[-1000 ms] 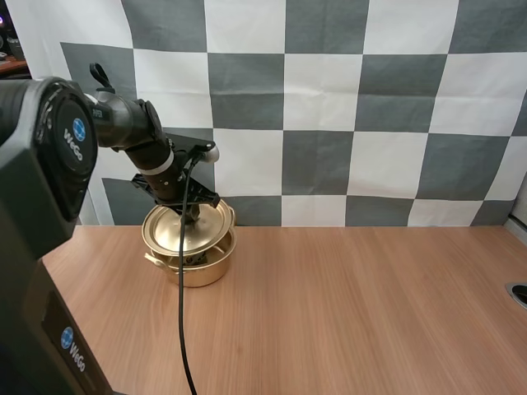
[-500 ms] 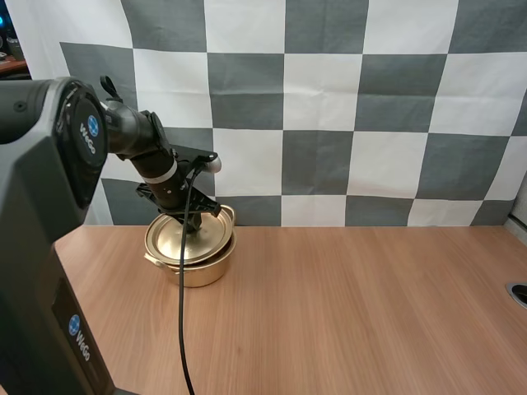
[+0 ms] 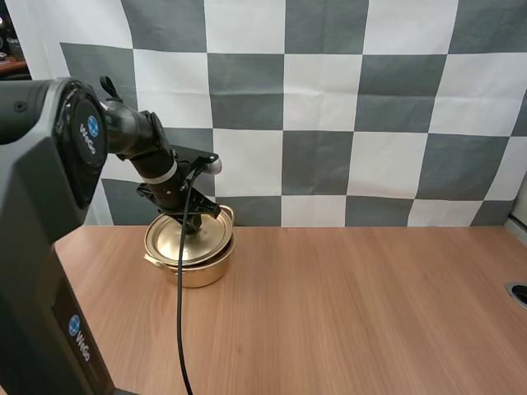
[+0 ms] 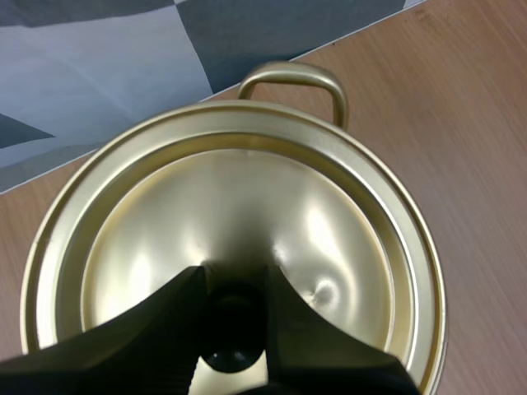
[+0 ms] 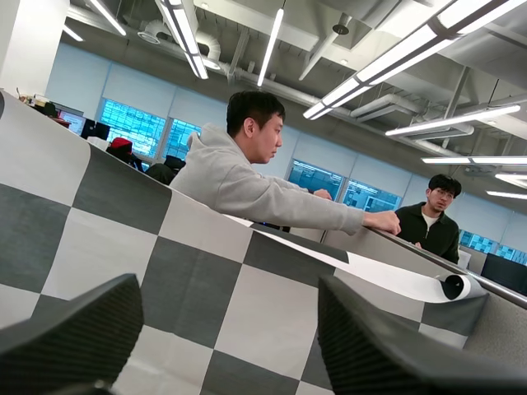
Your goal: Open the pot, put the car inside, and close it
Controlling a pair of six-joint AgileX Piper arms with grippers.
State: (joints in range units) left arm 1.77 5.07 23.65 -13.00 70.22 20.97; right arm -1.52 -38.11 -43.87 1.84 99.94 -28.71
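Left wrist view: left hand [image 4: 235,280] is clamped on the dark knob [image 4: 232,325] of the gold lid [image 4: 239,206], one finger tight on each side. Lid lies knob side up, with the knob pointing straight up into the hand. Just past its far rim a loop handle [image 4: 292,78] sticks out over the bench [image 4: 461,123]. High view adds the pot [image 3: 198,270] under the lid: upright, on the far-left part of the bench, close to the back edge. Its two handles sit on a line running near-left to far-right. Can't tell from either view whether the lid is fully seated on the rim. Right wrist view: right hand [image 5: 230,284] is aimed upward, fingers spread wide and gripping nothing.
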